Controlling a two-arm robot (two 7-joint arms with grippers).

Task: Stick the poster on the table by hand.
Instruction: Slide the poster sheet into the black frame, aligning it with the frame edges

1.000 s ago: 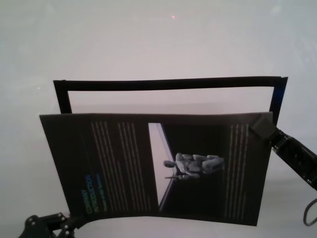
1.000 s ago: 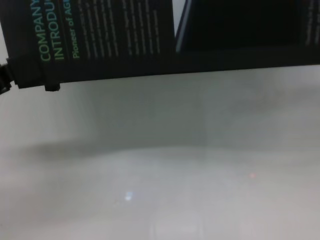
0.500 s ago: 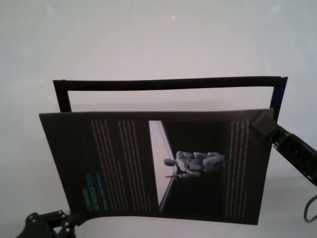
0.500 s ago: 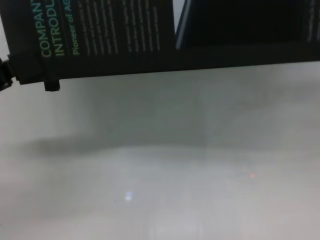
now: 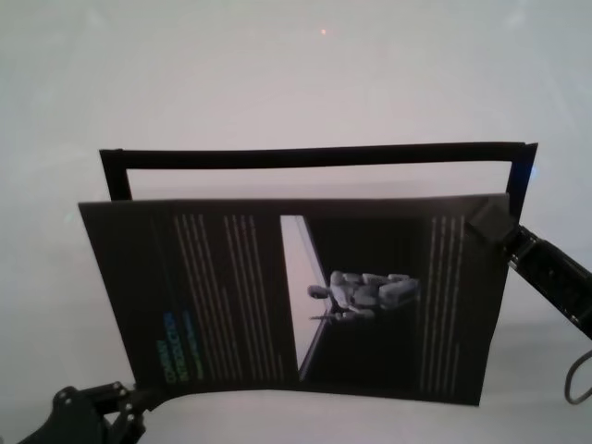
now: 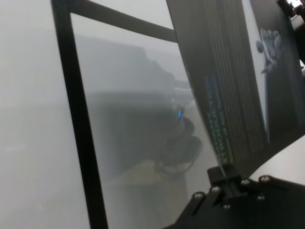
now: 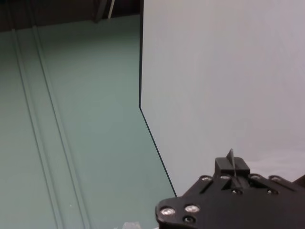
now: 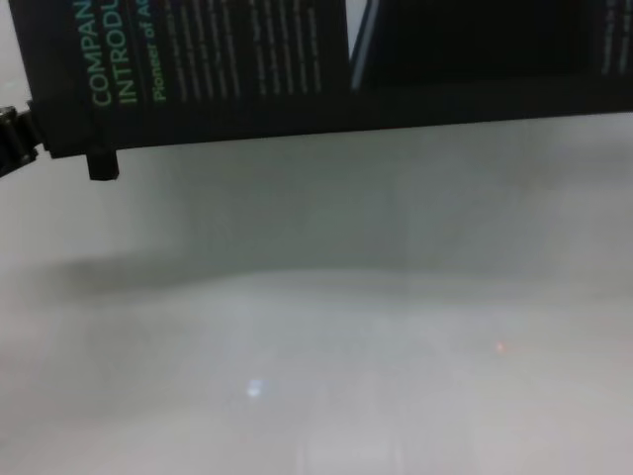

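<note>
The poster, black with white text columns and a pale diagonal stripe, hangs in the air over the table, held at two corners. My left gripper is shut on its near left corner, beside the yellow-green heading. My right gripper is shut on its far right corner. The left wrist view shows the poster curving up from the left gripper. The right wrist view shows the white table top and only a small tip of the poster in the right gripper.
A thin black rectangular frame outline lies on the table just beyond the poster; it also shows in the left wrist view. Bare table stretches below the poster's near edge. A grey cable loop hangs at the right edge.
The poster has shifted a little to the right and away from me, carried by both grippers. Both grips are unchanged.
</note>
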